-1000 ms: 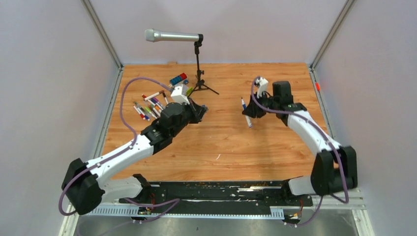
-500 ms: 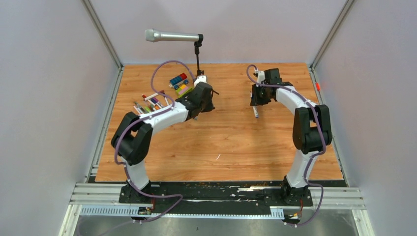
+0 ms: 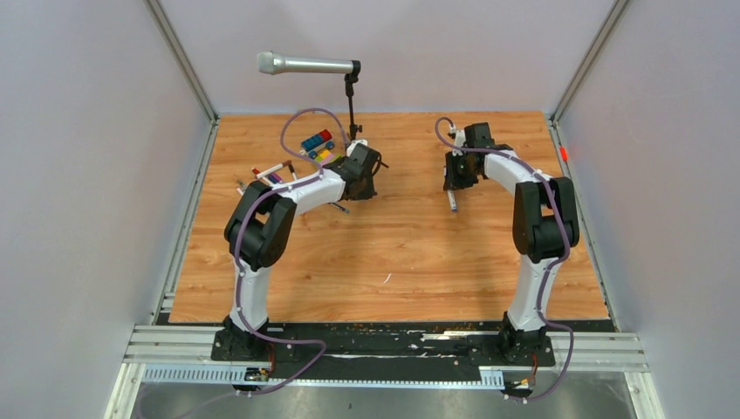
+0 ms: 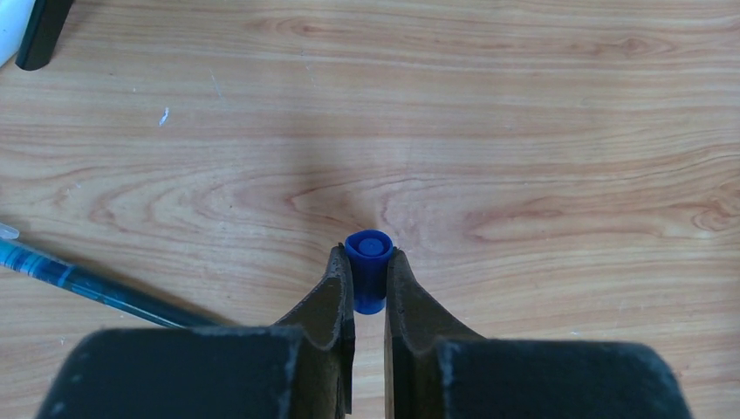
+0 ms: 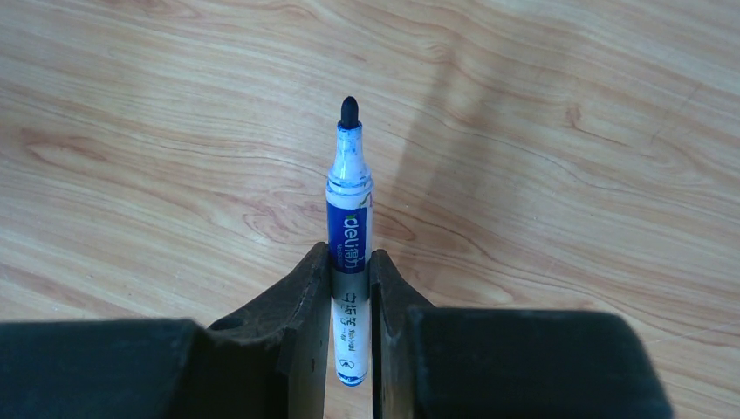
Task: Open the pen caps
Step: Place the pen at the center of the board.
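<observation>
In the left wrist view my left gripper point(image 4: 368, 264) is shut on a stubby blue pen cap point(image 4: 368, 247), pinched at the fingertips just above the wooden table. From above, the left gripper point(image 3: 363, 168) sits near the microphone stand's foot. My right gripper point(image 5: 350, 264) is shut on the barrel of a blue-and-white pen point(image 5: 348, 188) whose dark tip is bare and points away. In the top view this pen point(image 3: 452, 201) hangs below the right gripper point(image 3: 455, 182) at the back right. More pens point(image 3: 266, 175) lie in a pile at the left, partly hidden by the left arm.
A silver microphone point(image 3: 305, 64) on a black tripod stand point(image 3: 352, 109) rises at the back centre; one of its legs point(image 4: 39, 30) shows by my left fingers. Coloured toy blocks point(image 3: 318, 145) lie behind the left arm. A dark pen point(image 4: 87, 281) lies on the table left of the cap.
Both arms have reached forward and lowered their grippers toward the table. The left gripper moved right and farther back, away from the pen pile; the right gripper carried the pen right and farther back.
</observation>
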